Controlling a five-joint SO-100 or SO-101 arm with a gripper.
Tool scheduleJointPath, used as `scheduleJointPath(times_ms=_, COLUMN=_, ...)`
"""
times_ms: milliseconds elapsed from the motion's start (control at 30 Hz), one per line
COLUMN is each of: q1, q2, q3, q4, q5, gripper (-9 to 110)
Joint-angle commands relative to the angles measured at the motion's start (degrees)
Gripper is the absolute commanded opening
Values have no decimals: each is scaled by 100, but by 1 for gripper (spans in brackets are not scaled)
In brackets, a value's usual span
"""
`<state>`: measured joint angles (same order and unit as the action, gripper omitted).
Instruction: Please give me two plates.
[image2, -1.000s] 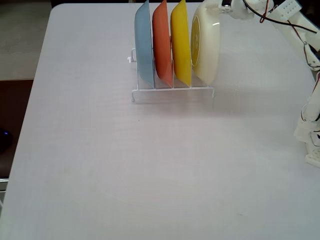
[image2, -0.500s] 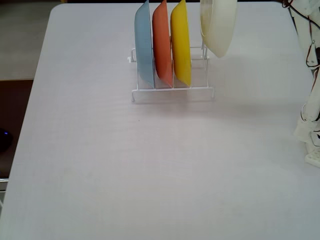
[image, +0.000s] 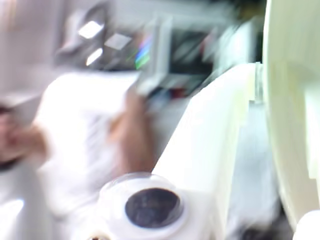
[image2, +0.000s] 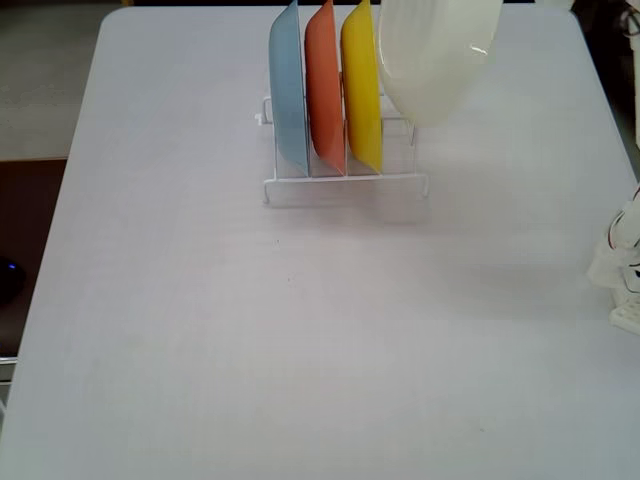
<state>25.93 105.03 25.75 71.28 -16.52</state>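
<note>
The cream-white plate (image2: 435, 55) hangs in the air above the right end of the white wire rack (image2: 345, 185), tilted, its top cut off by the frame edge. In the blurred wrist view its rim (image: 287, 110) fills the right side, with my gripper (image: 260, 85) shut on it; one white finger (image: 215, 145) lies left of the rim. The yellow plate (image2: 362, 85) stands on edge in the rack's rightmost filled slot. The gripper itself is out of the fixed view.
A light blue plate (image2: 288, 90) and an orange plate (image2: 325, 85) stand in the rack left of the yellow one. The arm's white base (image2: 622, 270) sits at the table's right edge. A blurred person (image: 85, 140) shows beyond the gripper.
</note>
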Motion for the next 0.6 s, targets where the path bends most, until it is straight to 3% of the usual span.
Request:
scheduleJointPath(times_ms=0, q1=-738, q2=703, q3=-360, q4=35, q5=677, gripper=-1)
scheduleJointPath(times_ms=300, q1=-1819, q2=1011, q3=-352, q4=369, q5=2470, gripper=-1)
scheduleJointPath(times_ms=567, q1=-2971, q2=976, q3=255, q4=-958, q5=2232, gripper=-1)
